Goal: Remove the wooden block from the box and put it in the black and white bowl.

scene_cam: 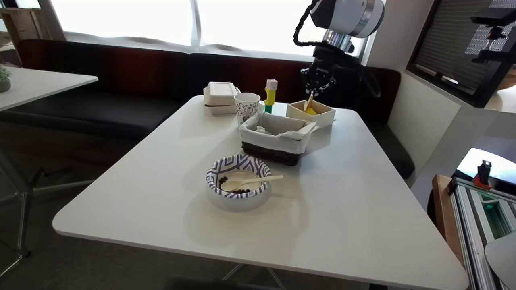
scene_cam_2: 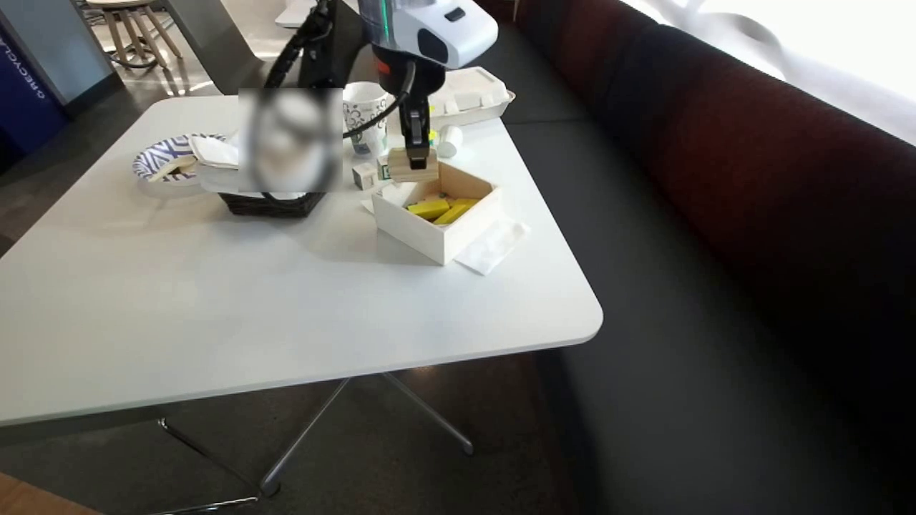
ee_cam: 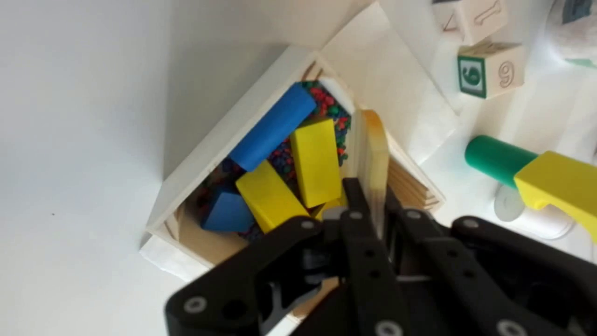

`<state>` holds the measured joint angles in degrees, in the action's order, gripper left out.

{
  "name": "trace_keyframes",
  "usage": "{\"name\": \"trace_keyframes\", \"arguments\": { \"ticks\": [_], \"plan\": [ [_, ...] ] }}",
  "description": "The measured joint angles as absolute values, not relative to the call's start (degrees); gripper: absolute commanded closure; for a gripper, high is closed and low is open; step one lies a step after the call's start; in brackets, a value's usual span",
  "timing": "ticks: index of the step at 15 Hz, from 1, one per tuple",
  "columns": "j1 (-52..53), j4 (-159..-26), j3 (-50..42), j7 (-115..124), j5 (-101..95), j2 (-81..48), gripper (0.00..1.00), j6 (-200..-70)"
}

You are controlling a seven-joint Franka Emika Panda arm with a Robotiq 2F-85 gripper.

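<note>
The end effector point(ee_cam: 374, 196) partly hides the box point(ee_cam: 226, 133).

White rounded arm point(scene_cam_2: 426, 21) seen nr. 12 o'clock in an ext. view; black 2-fingered gripper point(scene_cam_2: 418, 159) aimed 6 o'clock, clamped.

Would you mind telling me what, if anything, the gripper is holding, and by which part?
The wooden block is held, the jaws pressing on its two broad faces, roughly midway along its length.
</note>
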<state>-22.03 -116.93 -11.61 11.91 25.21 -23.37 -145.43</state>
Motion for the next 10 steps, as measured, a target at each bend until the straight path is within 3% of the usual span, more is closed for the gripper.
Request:
{"name": "trace_keyframes", "arguments": {
  "ticks": [6,7,10],
  "plan": [
    [-19.76,-123.51,-11.43,10.2,25.2,-11.48,0.98,-133.62],
    [-19.27,-123.99,-11.22,9.22,25.31,-10.18,0.91,-131.06],
    [-18.17,-124.77,-10.34,6.78,26.9,-7.96,0.91,-127.97]
  ]
}}
